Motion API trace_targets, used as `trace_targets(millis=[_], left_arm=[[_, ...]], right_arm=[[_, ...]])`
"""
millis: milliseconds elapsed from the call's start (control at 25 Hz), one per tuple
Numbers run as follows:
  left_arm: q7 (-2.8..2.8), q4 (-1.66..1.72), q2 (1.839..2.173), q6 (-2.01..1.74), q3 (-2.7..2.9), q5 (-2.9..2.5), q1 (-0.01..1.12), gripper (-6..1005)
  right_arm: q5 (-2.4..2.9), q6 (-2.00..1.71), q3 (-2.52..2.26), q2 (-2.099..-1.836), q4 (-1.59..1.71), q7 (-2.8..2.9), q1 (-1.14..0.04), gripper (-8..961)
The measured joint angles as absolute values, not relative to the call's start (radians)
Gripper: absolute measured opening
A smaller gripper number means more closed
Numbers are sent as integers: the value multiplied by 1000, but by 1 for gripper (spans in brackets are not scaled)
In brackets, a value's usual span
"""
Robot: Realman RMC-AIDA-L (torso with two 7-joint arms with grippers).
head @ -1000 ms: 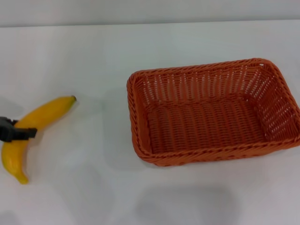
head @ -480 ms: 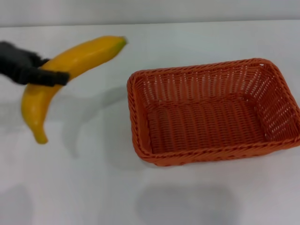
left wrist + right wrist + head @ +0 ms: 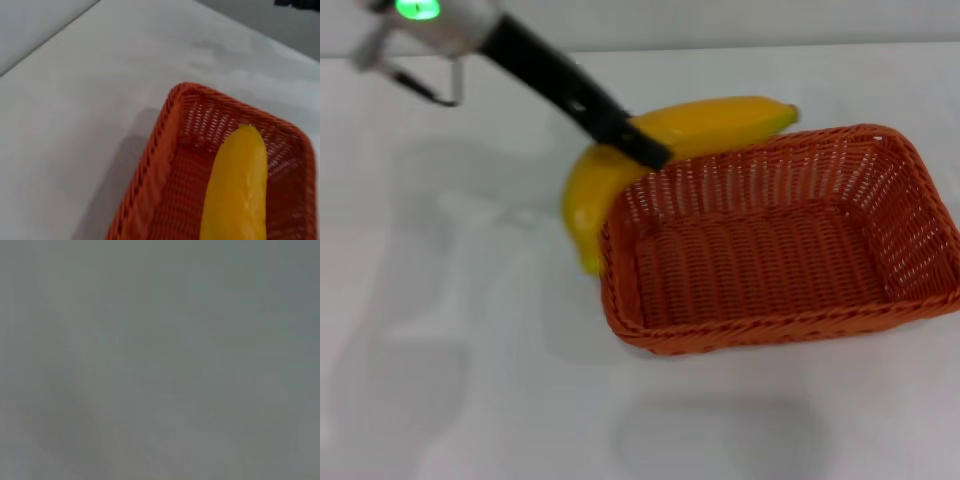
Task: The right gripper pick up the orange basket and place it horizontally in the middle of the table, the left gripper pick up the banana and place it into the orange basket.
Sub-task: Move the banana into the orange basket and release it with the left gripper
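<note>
With the orange basket (image 3: 780,240) already lying lengthwise mid-tabletop (image 3: 470,380), my left gripper (image 3: 645,148) has its jaws clamped on the banana (image 3: 660,150), held above the basket's far-left corner; only the drop remains.

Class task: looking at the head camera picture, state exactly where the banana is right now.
In the head view the banana hangs near the centre, held in the left tool over the far left corner of the orange basket, not yet inside it.
</note>
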State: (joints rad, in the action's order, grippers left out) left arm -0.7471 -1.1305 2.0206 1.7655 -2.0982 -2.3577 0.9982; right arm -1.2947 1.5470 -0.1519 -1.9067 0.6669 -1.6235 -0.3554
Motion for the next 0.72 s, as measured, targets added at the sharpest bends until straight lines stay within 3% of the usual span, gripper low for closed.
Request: trace_targets(millis=[200, 720], left_arm=[[-735, -1003, 2074, 1608, -2010, -2413, 1089, 563], [-709, -873, 2084, 1383, -1727, -2289, 1089, 592]], right_arm=[[-1295, 1560, -152, -1907, 668, -1631, -367, 871], [-1295, 1571, -152, -1908, 669, -1633, -365, 871]])
